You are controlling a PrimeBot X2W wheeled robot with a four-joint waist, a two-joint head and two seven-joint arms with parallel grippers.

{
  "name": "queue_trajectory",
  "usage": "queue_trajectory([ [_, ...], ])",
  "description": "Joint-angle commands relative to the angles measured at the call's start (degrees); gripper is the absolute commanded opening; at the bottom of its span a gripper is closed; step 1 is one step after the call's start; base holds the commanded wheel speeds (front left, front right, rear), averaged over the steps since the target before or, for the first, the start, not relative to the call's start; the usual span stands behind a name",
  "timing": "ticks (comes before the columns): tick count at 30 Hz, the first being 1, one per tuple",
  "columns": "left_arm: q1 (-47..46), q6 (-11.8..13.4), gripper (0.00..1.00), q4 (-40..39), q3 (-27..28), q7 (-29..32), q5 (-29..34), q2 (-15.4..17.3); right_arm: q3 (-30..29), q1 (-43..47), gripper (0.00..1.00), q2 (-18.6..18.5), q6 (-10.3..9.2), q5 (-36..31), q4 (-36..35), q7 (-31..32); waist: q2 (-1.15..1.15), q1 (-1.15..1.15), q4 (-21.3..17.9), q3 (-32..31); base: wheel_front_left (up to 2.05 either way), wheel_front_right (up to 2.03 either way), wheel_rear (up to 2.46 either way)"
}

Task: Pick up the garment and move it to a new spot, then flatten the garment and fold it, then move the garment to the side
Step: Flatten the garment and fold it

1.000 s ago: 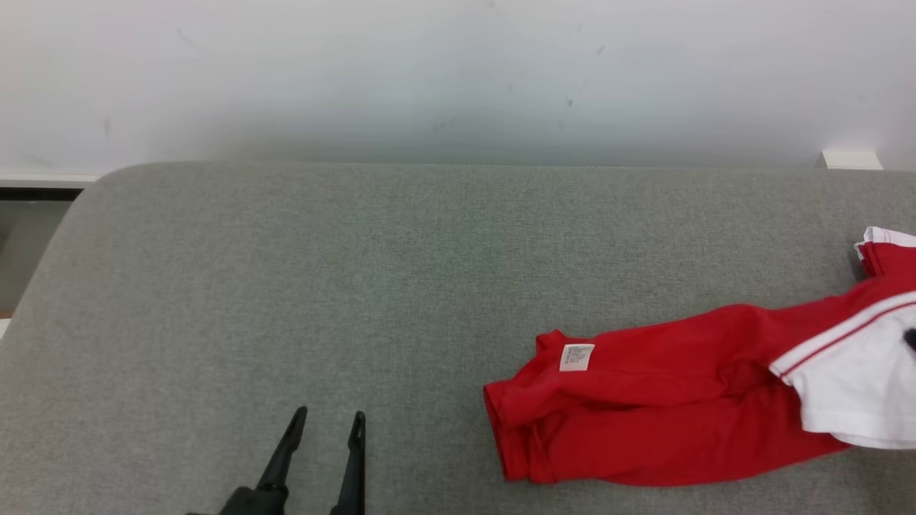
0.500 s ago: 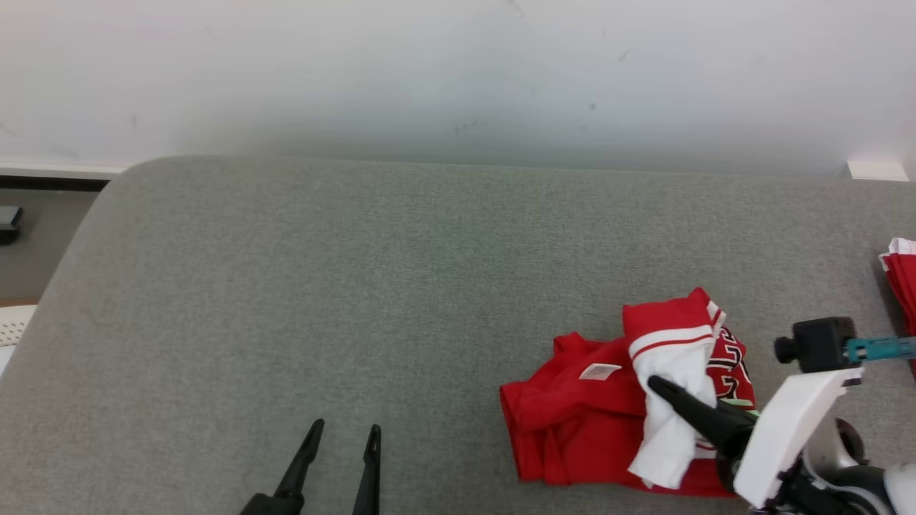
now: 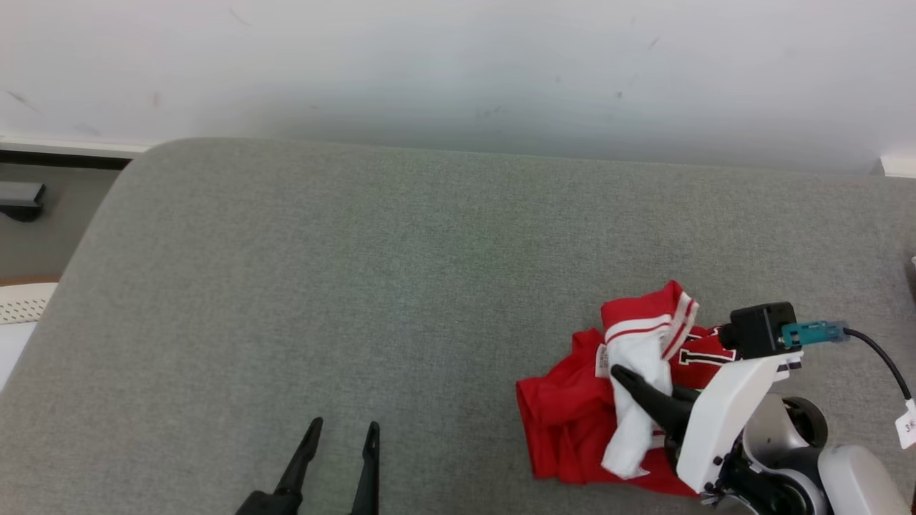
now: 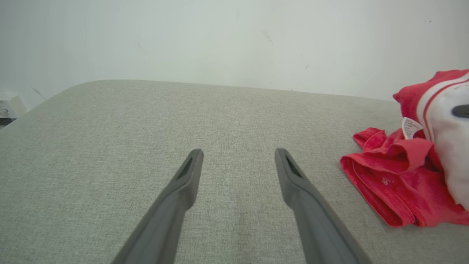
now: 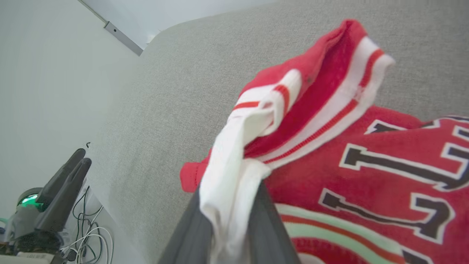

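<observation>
The right pincer [image 3: 620, 373] [image 5: 231, 190] is clamped on a white fold of the red-and-white jersey [image 3: 565, 422] [image 5: 366, 146]. That fold is raised; the rest of the jersey lies bunched under and beyond the fingers on the grey padded surface [image 3: 358, 272].

The left pincer [image 3: 342, 428] [image 4: 238, 154] is spread wide and empty. The jersey [image 4: 395, 176] lies well apart from it, to its right.

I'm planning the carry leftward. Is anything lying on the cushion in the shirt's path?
Nothing visible. Left of the shirt, pinched by the right gripper, the cushion is bare; only the open left gripper is near its front edge.
</observation>
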Motion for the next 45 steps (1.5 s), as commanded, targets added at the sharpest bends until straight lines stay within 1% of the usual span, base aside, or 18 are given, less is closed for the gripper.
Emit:
queue_trajectory([
  [1,-0.58,0.17,1.0,0.05,-0.06,-0.01,-0.33,0.14,0.41,-0.55,1.0,0.35,0.1,-0.2,-0.01,-0.12,0.0,-0.01,0.06,0.04,0.0,0.0,0.0],
  [3,-0.61,0.25,1.0,0.05,-0.07,-0.01,-0.42,0.14,1.53,-0.81,1.0,0.55,0.1,-1.0,-0.54,-0.25,0.0,-0.01,0.06,0.06,0.0,0.0,0.0],
  [6,-0.59,0.27,1.0,0.05,0.14,-0.01,-0.5,0.14,3.73,-0.64,1.0,0.87,0.1,-0.05,-2.27,-1.12,0.0,-0.01,-0.05,0.0,0.0,0.0,0.0],
  [8,-0.55,0.32,1.0,0.04,0.41,-0.01,-0.64,0.14,3.83,-0.15,1.0,1.2,0.1,1.04,-3.58,-2.87,0.0,-0.01,-0.17,-0.19,0.0,0.0,0.0],
  [13,-0.23,0.48,1.0,-0.42,0.69,-0.01,-0.75,0.14,2.88,1.66,1.0,2.32,0.1,5.03,-8.43,-10.75,0.0,-0.01,-0.25,-0.93,0.0,0.0,0.0],
  [15,0.13,0.49,1.0,-0.62,1.05,-0.01,-0.59,0.15,2.06,2.65,1.0,2.38,0.1,5.35,-11.09,-14.38,0.0,-0.01,-0.36,-1.26,0.0,0.0,0.0],
  [17,0.46,0.36,1.0,-0.82,1.45,-0.01,0.1,0.15,1.04,3.84,1.0,1.54,0.1,2.43,-13.38,-18.37,0.0,-0.01,-0.69,-1.56,0.0,0.0,0.0],
  [21,0.73,-0.39,1.0,-0.93,2.21,-0.01,1.56,0.14,-2.26,7.34,1.0,-2.69,0.1,-5.82,-14.71,-28.03,0.0,-0.01,-1.59,-2.59,0.0,0.0,0.0],
  [25,1.01,-1.0,1.0,-0.98,3.06,-0.01,2.18,0.15,-7.8,11.65,1.0,-6.17,0.08,-12.46,-11.81,-38.07,0.0,-0.01,-2.53,-4.03,0.0,0.0,0.0],
  [28,1.39,-1.27,1.0,-1.08,3.5,-0.01,2.55,0.15,-11.1,14.93,1.0,-7.39,0.07,-15.53,-8.03,-44.77,0.0,-0.01,-3.22,-5.12,0.0,0.0,0.0],
  [32,1.82,-1.41,1.0,-1.35,3.71,-0.01,2.82,0.15,-13.7,18.78,1.0,-8.62,0.07,-18.54,-0.56,-53.26,0.0,-0.01,-3.93,-6.38,0.0,0.0,0.0],
  [34,1.97,-1.51,1.0,-1.17,3.53,-0.01,3.24,0.14,-14.2,19.89,1.0,-8.26,0.07,-20.15,3.87,-56.62,0.0,-0.01,-4.18,-6.88,0.0,0.0,0.0],
  [35,1.97,-1.51,1.0,-1.17,3.53,-0.01,3.24,0.14,-14.2,19.89,1.0,-8.26,0.07,-20.15,3.87,-56.62,0.0,-0.01,-4.18,-6.88,0.0,0.0,0.0],
  [36,2.19,-1.46,1.0,-0.86,3.57,-0.01,3.29,0.15,-13.97,20.39,1.0,-8.3,0.07,-21.75,7.79,-58.47,0.0,-0.01,-4.39,-7.29,0.0,0.0,0.0],
  [37,2.59,-1.66,1.0,-0.38,3.55,-0.01,3.49,0.15,-13.91,20.55,1.0,-7.5,0.07,-21.52,9.44,-58.9,0.0,-0.01,-4.53,-7.52,0.0,0.0,0.0],
  [39,3.18,-1.87,1.0,0.26,3.84,-0.01,3.67,0.16,-13.53,20.86,1.0,-7.27,0.07,-22.09,11.69,-59.34,0.0,-0.01,-4.78,-7.98,0.0,0.0,0.0],
  [42,3.54,-1.97,1.0,0.89,4.52,-0.01,3.99,0.16,-13.5,21.33,1.0,-6.15,0.04,-22.47,11.76,-59.32,0.0,-0.01,-5.15,-8.48,0.0,0.0,0.0],
  [45,4.07,-1.81,1.0,1.03,4.92,-0.01,3.79,0.16,-13.33,22.05,1.0,-6.15,0.04,-22.51,12.26,-59.3,0.0,-0.01,-5.24,-8.75,0.0,0.0,0.0],
])
